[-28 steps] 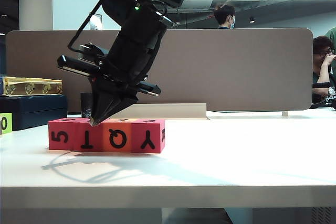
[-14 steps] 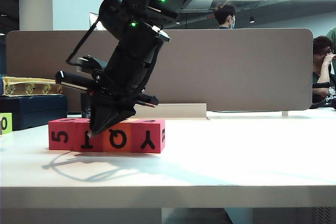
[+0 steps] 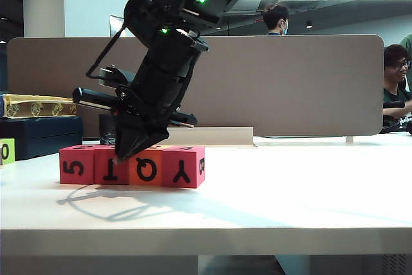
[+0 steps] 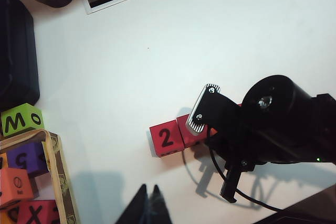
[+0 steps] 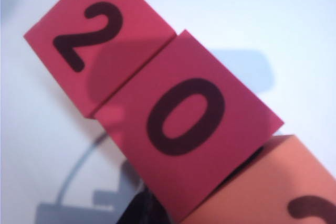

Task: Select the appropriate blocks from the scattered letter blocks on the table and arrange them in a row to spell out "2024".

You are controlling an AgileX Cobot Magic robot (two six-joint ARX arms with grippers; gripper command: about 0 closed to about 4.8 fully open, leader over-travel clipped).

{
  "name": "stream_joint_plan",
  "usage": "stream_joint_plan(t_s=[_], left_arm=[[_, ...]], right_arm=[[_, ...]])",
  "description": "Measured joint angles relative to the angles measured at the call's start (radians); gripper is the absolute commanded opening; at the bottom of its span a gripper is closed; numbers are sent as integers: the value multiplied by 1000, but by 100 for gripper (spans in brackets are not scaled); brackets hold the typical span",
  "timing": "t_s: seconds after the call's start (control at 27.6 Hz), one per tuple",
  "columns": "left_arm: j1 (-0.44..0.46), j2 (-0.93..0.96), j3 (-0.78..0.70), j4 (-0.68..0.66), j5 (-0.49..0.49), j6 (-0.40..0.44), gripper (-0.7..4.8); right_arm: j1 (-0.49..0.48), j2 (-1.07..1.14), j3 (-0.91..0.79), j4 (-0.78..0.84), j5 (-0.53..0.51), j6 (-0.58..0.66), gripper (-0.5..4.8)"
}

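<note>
Right gripper (image 3: 122, 156) closed, fingers pinched together with nothing between them, tip pressed at the front upper edge of the second block in the row, seemingly nudging it. Arm slants down from upper right of the row. Left gripper (image 4: 148, 203) closed too, empty, hovering well off the row, near the yellow-rimmed box (image 4: 55, 171) of spare cubes.

The blocks (image 3: 132, 166): four cubes touching in one line on the table (image 3: 290, 191), at its left part near the front edge. Three pinkish-red, third one orange. Front faces read 5, T, Q, Y in the exterior view. Tops in the right wrist view read 2 (image 5: 89, 32), then 0 (image 5: 184, 116), then the orange block (image 5: 273, 182) with a partly cut-off digit. The 0 block looks slightly skewed and offset against its neighbours.

Lime-green cube marked 0 (image 3: 6, 151) sits apart, left of the row, unused.

Step judged: row placed, final straightening. Next likely calls for a small closed-finger push to square the 0 block flush, then lift clear without dragging the row
</note>
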Motion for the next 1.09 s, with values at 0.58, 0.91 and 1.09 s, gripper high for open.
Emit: stream_joint_plan(t_s=[0.58,0.91,1.09], left_arm=[[0,0,0,0,10,0,-6],[0,0,0,0,10,0,-6],[0,0,0,0,29,0,-6]], right_arm=[[6,-41,3,-266,73,-31,-5],[4,-57,4,-327,174,-59,-5],[-8,-56,4,-375,215,-77,-5]])
